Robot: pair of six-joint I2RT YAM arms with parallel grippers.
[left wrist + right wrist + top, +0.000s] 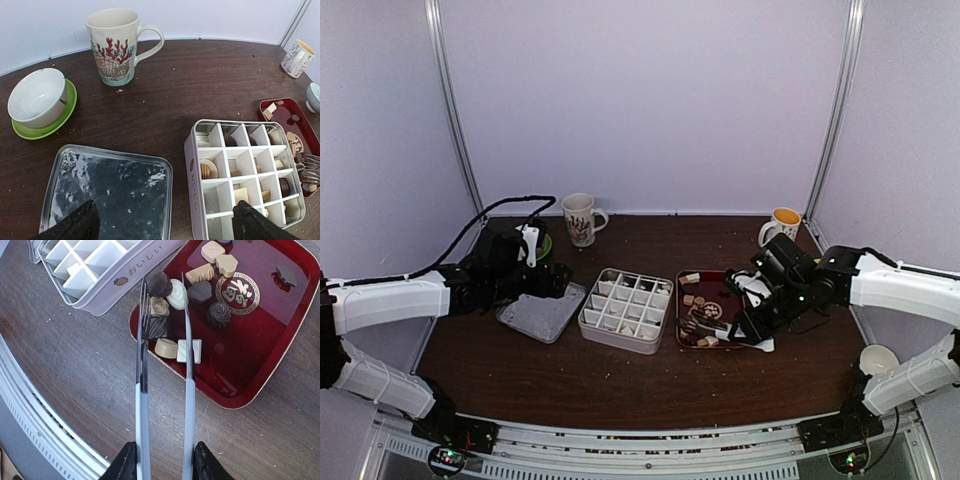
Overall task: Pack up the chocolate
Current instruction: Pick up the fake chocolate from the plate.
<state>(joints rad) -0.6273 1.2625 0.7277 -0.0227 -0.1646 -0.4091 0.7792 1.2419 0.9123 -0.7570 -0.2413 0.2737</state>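
While much of the chocolate (166,347) lies loose on the red tray (260,365) and a few pieces sit in the divided tin (135,275), packing appears far from done. The right gripper (162,460) clamps the tongs (141,405), whose parted tips flank pieces at the tray corner beside the tin. The left gripper (165,225) hangs spread and empty above the lid (107,185).

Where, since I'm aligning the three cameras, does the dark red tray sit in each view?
Top external: the dark red tray lies right of centre.
Left wrist: the tray is cut off by the right edge.
Right wrist: the tray fills the upper right.
Shared landmark: the divided tin beside it.
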